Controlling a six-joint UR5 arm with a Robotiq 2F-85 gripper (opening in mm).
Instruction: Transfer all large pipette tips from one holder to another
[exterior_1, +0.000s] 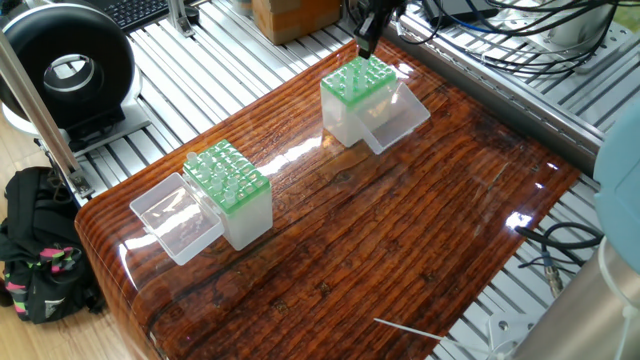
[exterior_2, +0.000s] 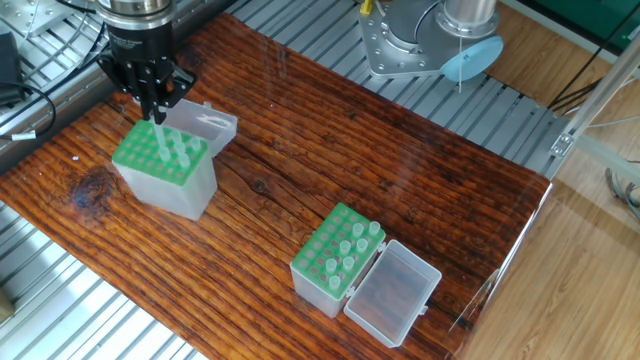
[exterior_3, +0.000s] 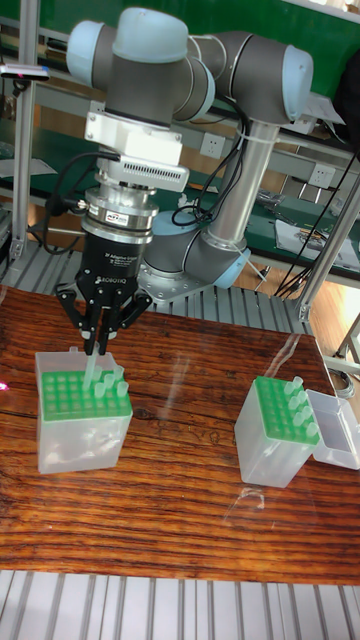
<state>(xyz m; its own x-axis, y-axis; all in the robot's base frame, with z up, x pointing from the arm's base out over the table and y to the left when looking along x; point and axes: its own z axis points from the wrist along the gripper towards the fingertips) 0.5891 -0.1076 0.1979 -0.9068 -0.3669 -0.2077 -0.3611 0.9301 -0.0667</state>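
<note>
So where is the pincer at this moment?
In the tall fixed view the pincer is at the left, directly above the green-topped tip holder, its fingers closed around a pipette tip standing there.

Translucent whitish large pipette tips stand upright in one green-topped holder; a few more stand in the other holder.
</note>
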